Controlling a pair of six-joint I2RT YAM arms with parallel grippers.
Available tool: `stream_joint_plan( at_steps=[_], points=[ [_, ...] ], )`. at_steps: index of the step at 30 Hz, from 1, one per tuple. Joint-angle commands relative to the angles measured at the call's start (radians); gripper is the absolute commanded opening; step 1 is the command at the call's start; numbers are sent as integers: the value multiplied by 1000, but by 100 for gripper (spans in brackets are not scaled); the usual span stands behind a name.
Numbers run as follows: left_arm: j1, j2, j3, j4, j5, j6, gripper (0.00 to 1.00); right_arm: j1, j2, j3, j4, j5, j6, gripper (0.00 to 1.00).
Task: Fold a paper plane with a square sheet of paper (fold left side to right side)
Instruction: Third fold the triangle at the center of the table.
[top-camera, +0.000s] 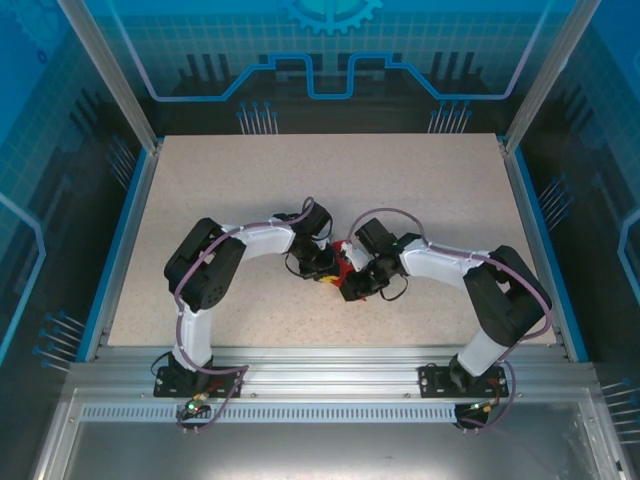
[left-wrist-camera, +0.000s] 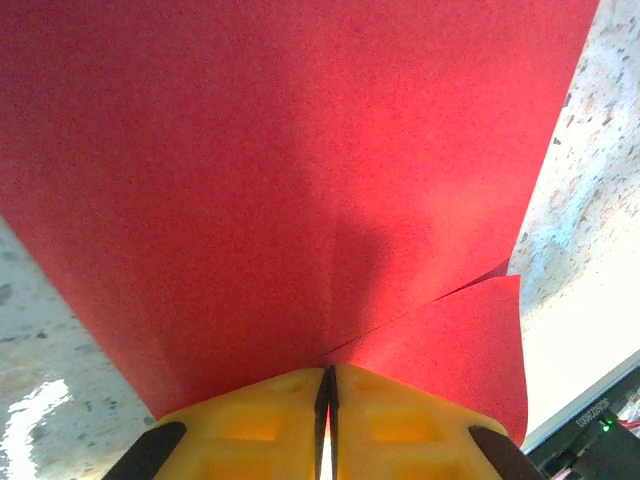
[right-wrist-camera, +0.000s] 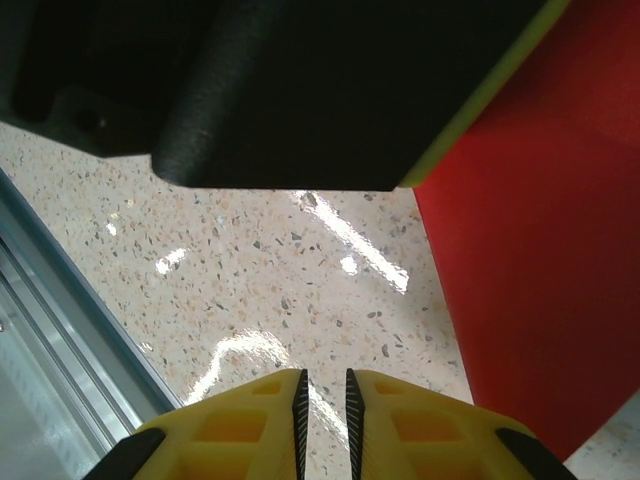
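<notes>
The square sheet of paper (top-camera: 343, 262) is bright red and partly folded, lying on the table between the two wrists at the table's middle front. In the left wrist view the paper (left-wrist-camera: 300, 150) spreads broad above my left gripper (left-wrist-camera: 329, 372), whose yellow jaws are shut on its lower edge, with a folded flap to the right. My right gripper (right-wrist-camera: 324, 375) hovers over bare table just in front of the red paper (right-wrist-camera: 530, 250). Its jaws stand a narrow gap apart with nothing between them. Seen from above, the left gripper (top-camera: 328, 268) and right gripper (top-camera: 352, 285) nearly meet.
The speckled table (top-camera: 330, 180) stretches wide behind and beside the arms. A metal rail (top-camera: 320, 360) runs along the near edge, and this rail (right-wrist-camera: 60, 330) also lies in front of the right gripper. A black and yellow part of the left arm (right-wrist-camera: 300, 90) hangs close above the right gripper.
</notes>
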Motion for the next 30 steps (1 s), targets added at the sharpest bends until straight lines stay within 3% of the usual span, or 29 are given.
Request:
stream_joint_plan(
  at_steps=[1, 30],
  points=[
    [-16, 64, -10, -47, -86, -2, 14, -17, 20, 17, -20, 15, 22, 20],
    [-16, 70, 10, -71, -107, 9, 14, -83, 80, -53, -56, 46, 51, 16]
  ],
)
